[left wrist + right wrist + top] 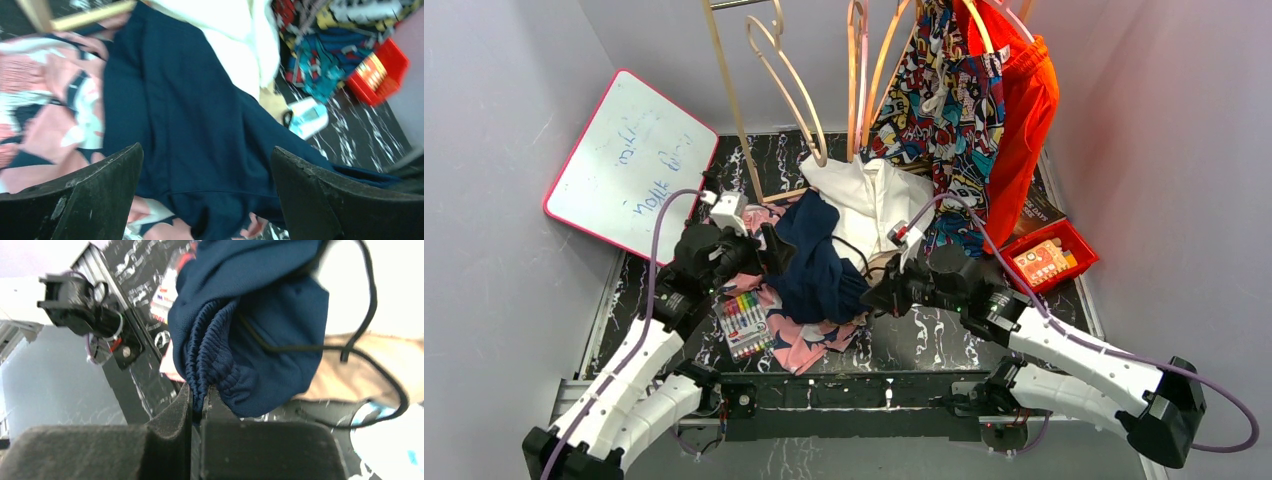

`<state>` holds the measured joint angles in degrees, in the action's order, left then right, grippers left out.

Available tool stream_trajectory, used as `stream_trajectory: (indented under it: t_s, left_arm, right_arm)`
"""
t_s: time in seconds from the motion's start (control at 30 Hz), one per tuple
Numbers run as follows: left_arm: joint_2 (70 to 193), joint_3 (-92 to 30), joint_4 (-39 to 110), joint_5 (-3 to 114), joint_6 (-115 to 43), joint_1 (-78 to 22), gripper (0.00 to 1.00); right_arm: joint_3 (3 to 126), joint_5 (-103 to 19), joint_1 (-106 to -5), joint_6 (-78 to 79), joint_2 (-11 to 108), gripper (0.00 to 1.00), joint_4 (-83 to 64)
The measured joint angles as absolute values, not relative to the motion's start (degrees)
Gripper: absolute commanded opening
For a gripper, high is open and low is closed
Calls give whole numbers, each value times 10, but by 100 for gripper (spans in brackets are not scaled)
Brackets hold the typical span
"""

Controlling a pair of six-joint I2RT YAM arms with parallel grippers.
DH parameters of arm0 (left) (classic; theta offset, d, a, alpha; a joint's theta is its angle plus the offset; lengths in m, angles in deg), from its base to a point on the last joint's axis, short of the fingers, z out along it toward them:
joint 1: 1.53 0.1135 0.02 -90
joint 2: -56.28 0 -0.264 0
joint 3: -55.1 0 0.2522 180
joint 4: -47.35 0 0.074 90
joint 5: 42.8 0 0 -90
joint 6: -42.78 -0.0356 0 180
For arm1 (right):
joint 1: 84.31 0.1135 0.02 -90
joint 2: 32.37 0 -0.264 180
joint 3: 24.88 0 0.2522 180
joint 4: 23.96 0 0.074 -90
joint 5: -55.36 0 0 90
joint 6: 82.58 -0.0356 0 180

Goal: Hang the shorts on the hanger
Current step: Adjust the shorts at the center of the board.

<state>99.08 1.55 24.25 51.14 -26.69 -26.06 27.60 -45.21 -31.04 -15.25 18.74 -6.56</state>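
Shorts [819,265] from above: navy, bunched on pink cloth [799,340] mid-bench [924,340]. From left wrist: left hand [206,150] spread wide over smooth dark fabric. From right wrist: right hand [199,396] clamped on ribbed elastic waistband, thin drawstring [373,295] looping loose.

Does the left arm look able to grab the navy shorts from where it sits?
Probably yes: the left gripper is open right over the shorts, with nothing between them. The right gripper already pinches their waistband.
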Motion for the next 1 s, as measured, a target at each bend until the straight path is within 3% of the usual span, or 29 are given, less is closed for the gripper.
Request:
stream_trajectory:
  t_s: [0.23, 0.4, 0.57, 0.67, 0.77, 1.0]
  left_arm:
    - [1054, 13, 248, 668, -237, -325, 99]
    - [1193, -18, 253, 568, -240, -502, 93]
    - [1235, -22, 253, 502, -239, -531, 65]
    - [1236, -22, 253, 486, -238, -534, 37]
    - [1237, -22, 252, 469, -240, -534, 2]
    - [1193, -37, 203, 403, -253, -535, 0]
  right_arm:
    - [169, -464, -310, -209, 138, 0, -75]
    - [160, -468, -310, -222, 169, 0, -103]
    - [160, -470, -310, -225, 170, 0, -113]
    - [160, -470, -310, -228, 170, 0, -119]
    - [160, -471, -310, -232, 167, 0, -125]
    - [169, -440, -310, -228, 135, 0, -102]
